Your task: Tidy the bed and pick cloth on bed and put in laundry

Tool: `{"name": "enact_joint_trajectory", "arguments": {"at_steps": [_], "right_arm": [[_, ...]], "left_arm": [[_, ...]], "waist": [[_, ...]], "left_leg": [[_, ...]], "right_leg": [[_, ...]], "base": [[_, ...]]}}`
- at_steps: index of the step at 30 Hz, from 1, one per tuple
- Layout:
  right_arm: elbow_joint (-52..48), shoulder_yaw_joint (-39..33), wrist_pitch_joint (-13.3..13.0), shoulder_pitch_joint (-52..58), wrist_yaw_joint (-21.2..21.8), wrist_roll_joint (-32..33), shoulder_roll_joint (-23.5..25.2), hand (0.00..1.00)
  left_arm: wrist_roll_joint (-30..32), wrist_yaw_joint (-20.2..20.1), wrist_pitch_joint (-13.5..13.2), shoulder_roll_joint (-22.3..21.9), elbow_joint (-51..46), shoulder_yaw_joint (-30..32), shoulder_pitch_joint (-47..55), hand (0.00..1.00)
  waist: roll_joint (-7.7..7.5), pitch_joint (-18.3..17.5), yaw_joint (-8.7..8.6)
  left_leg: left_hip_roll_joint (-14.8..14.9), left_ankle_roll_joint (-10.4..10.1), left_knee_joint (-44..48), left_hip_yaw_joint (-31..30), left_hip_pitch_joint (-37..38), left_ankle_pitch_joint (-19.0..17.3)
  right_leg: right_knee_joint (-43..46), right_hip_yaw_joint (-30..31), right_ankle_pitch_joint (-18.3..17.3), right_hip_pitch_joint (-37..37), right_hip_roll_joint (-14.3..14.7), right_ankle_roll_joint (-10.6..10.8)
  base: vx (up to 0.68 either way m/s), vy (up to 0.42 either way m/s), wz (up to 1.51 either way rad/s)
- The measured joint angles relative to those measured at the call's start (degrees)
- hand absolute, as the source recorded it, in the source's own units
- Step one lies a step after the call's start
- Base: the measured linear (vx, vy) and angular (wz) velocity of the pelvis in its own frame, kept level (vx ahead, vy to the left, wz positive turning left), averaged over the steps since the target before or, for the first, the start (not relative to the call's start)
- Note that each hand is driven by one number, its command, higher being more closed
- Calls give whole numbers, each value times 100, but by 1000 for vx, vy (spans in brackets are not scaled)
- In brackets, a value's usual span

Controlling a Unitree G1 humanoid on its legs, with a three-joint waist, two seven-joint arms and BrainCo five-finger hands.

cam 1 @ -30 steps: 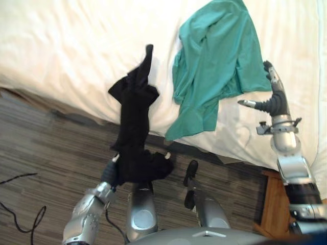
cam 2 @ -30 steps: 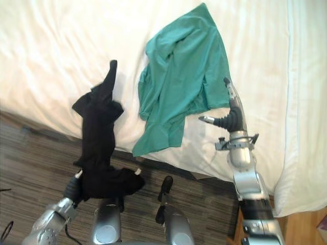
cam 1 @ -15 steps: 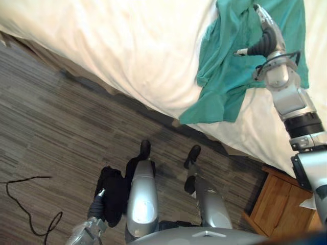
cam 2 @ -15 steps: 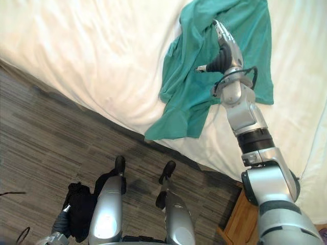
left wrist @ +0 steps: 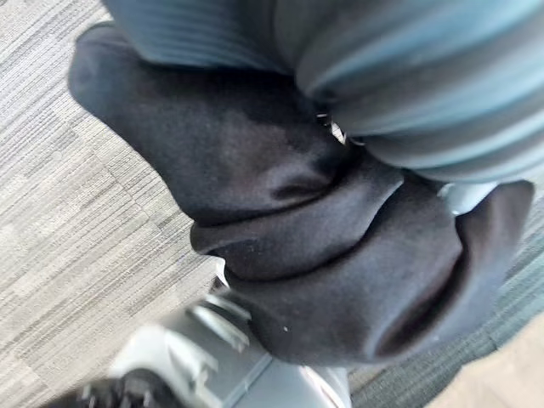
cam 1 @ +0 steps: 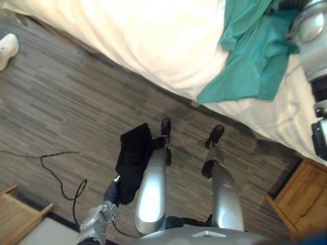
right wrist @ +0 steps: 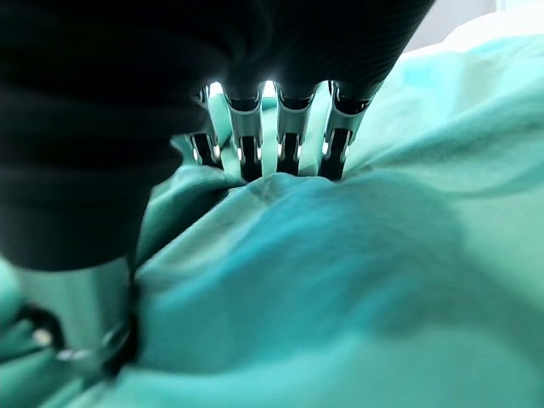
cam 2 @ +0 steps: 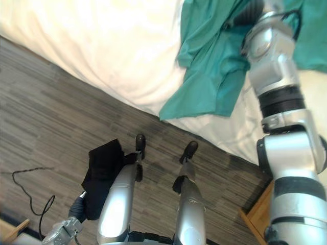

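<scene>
A black cloth (cam 1: 134,158) hangs over the floor beside the bed, bunched in my left hand (cam 1: 110,193), whose fingers are curled round it. Up close the black cloth (left wrist: 280,212) is folded in thick rolls. A teal cloth (cam 2: 214,66) lies crumpled on the white bed (cam 1: 153,41), one corner drooping over the bed's edge. My right hand (cam 2: 249,11) rests on top of the teal cloth. Its fingers (right wrist: 293,140) are straight and press into a fold of the teal cloth (right wrist: 340,280), where the tips sink out of sight.
A grey striped floor (cam 1: 66,112) runs along the bed. A wooden nightstand (cam 1: 301,199) stands at the lower right and a wooden piece (cam 1: 15,214) at the lower left. A person's white shoe (cam 1: 6,48) shows at the far left.
The black cloth has come off the bed and now hangs low in my left hand. My right hand has moved onto the teal cloth. The camera has shifted.
</scene>
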Motion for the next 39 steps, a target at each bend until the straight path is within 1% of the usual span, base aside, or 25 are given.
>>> {"name": "enact_joint_trajectory", "arguments": {"at_steps": [3, 4, 6, 8, 10, 12, 13, 14, 15, 17, 18, 20, 21, 22, 23, 24, 25, 26, 28, 30, 32, 33, 35, 37, 39], "right_arm": [[-47, -116, 0, -2, -90, 273, -68, 100], [-48, -202, -1, 46, -134, 542, -67, 100], [-53, -280, -13, 148, -166, 799, -61, 100], [-67, -471, -95, 405, -195, 1051, -21, 100], [-87, -717, -264, 856, -196, 1247, 86, 100], [-83, -974, -496, 1291, -225, 1535, 268, 100], [-79, -1070, -559, 1396, -232, 1612, 342, 100], [-73, -1277, -740, 1699, -294, 1810, 500, 100], [-68, -1379, -805, 1847, -322, 1868, 600, 100], [-100, -1687, -1086, 2586, -391, 2083, 1007, 100], [-156, -1788, -1153, 2812, -404, 2137, 1125, 100], [-411, -2091, -1335, 3577, -429, 2323, 1495, 100], [-543, -2308, -1447, 4155, -466, 2565, 1739, 100], [-628, -2486, -1542, 4728, -509, 2811, 2051, 100], [-667, -2528, -1588, 4991, -546, 2899, 2200, 100], [-743, -2638, -1667, 5508, -580, 3030, 2480, 100], [-748, -2710, -1756, 6014, -584, 3098, 2722, 100], [-747, -2724, -1799, 6295, -582, 3159, 2830, 100], [-737, -2814, -1975, 7196, -568, 3254, 3213, 100], [-616, -2904, -2107, 7894, -564, 3251, 3511, 100], [58, -3018, -2197, 8525, -470, 3235, 3770, 100], [172, -3047, -2213, 8574, -454, 3224, 3800, 100], [986, -3229, -2313, 8878, -357, 3026, 3999, 100], [1486, -3273, -2352, 9047, -282, 3007, 4083, 100], [1874, -3493, -2375, 9204, -157, 2952, 4206, 100]], "left_arm": [[-118, -100, -115, -67, 7, 0, 0, 100], [-136, -155, -209, -148, 7, -2, 1, 100], [-143, -221, -275, -218, 3, -10, 1, 100], [-156, -249, -329, -256, -32, -13, 2, 100], [-156, -253, -406, -263, -99, -12, 11, 100], [-157, -281, -445, -270, -208, -8, 65, 100], [-158, -303, -460, -269, -210, -2, 76, 100], [-156, -356, -473, -268, -226, 0, 97, 100], [-156, -356, -477, -266, -267, 8, 137, 100], [-139, -351, -532, -273, -472, 13, 365, 100], [-130, -342, -545, -275, -558, 20, 436, 100], [-77, -323, -591, -290, -696, 96, 650, 100], [-18, -255, -647, -318, -688, 142, 698, 100], [39, -144, -663, -346, -663, 164, 779, 100], [91, -98, -682, -356, -651, 187, 820, 100], [163, -55, -685, -376, -630, 248, 866, 100], [270, 29, -688, -417, -621, 257, 936, 100], [337, 51, -697, -446, -610, 266, 981, 100], [480, 91, -794, -609, -462, 291, 1185, 100], [635, 249, -889, -799, -305, 453, 1348, 100], [884, 656, -959, -935, -22, 554, 1413, 100], [912, 702, -965, -942, 10, 558, 1411, 100], [1187, 1026, -1059, -1040, 255, 708, 1400, 100], [1311, 1178, -1063, -1072, 468, 909, 1394, 100], [1509, 1316, -1069, -1124, 703, 1180, 1389, 100]], "waist": [[6, -2, 11], [5, -5, 12], [0, -10, 8], [-8, -16, 0], [-36, -31, -22], [-60, -47, -105], [-68, -54, -148], [-106, -74, -204], [-154, -101, -220], [-321, -187, -246], [-360, -210, -260], [-491, -301, -352], [-569, -420, -402], [-671, -664, -474], [-724, -775, -499], [-767, -931, -559], [-783, -1149, -623], [-781, -1274, -634], [-747, -1731, -697], [-678, -2070, -838], [-593, -2374, -978], [-584, -2393, -992], [-530, -2525, -1072], [-490, -2626, -1093], [-443, -2634, -1102]], "left_leg": [[14, -63, -421, 34, 136, 294], [16, -66, -571, 64, 225, 373], [14, -38, -641, 105, 304, 412], [-8, -7, -779, 143, 509, 450], [-37, 2, -867, 144, 759, 455], [-67, 4, -979, 145, 1033, 453], [-73, 9, -982, 145, 1081, 444], [-83, 15, -990, 153, 1221, 402], [-91, 19, -990, 162, 1272, 383], [-97, 23, -982, 297, 1612, 269], [-100, 20, -978, 308, 1724, 230], [-104, 12, -947, 307, 1986, 126], [-100, 2, -927, 327, 2117, 65], [-98, 10, -913, 410, 2174, 11], [-99, 11, -911, 449, 2229, -18], [-100, 8, -903, 494, 2421, -91], [-98, 10, -900, 601, 2625, -173], [-102, 7, -902, 634, 2729, -218], [-106, 2, -934, 818, 3115, -372], [-109, -7, -999, 927, 3389, -469], [-111, -58, -1150, 1081, 3813, -565], [-113, -65, -1172, 1089, 3861, -569], [-122, -72, -1298, 1123, 4106, -573], [-118, -56, -1336, 1194, 4216, -576], [-115, -41, -1339, 1280, 4411, -612]], "right_leg": [[-11, -6, 26, -50, 25, 3], [-11, 0, 44, -37, 37, 3], [-13, 35, 75, -13, 49, -37], [-54, 84, 121, 114, 64, -47], [-103, 97, 121, 336, 61, -43], [-122, 107, 106, 564, 48, -23], [-125, 107, 105, 616, 44, -22], [-135, 115, 95, 756, 36, -9], [-142, 135, 77, 798, 30, 15], [-145, 256, 9, 1088, 25, 80], [-147, 270, -10, 1182, 25, 82], [-138, 286, -85, 1447, 19, 124], [-134, 312, -112, 1571, 23, 140], [-126, 380, -146, 1610, 23, 172], [-124, 421, -160, 1636, 23, 190], [-118, 477, -208, 1796, 23, 198], [-79, 544, -283, 1936, 23, 204], [-60, 586, -328, 2002, 20, 228], [-34, 762, -454, 2234, 31, 270], [-26, 835, -570, 2450, 41, 298], [-29, 913, -669, 2725, 64, 310], [-33, 916, -676, 2760, 66, 317], [-35, 919, -728, 2938, 71, 351], [-35, 966, -731, 2997, 71, 355], [-36, 1055, -734, 3135, 78, 361]], "base": [[-27, -12, 2], [0, 0, 0], [-6, -4, -8], [20, 6, -11], [35, 22, -6], [47, 35, -1], [47, 46, 1], [28, 32, -1], [52, 42, -9], [63, 31, -20], [76, 24, -20], [89, 20, -11], [101, 24, -12], [101, 27, -18], [121, 26, -27], [111, 27, -32], [107, 27, -33], [94, 28, -41], [110, 24, -46], [81, 14, -35], [65, 14, -32], [68, 11, -16], [47, 5, -4], [34, 2, -13], [30, 1, -24]]}}
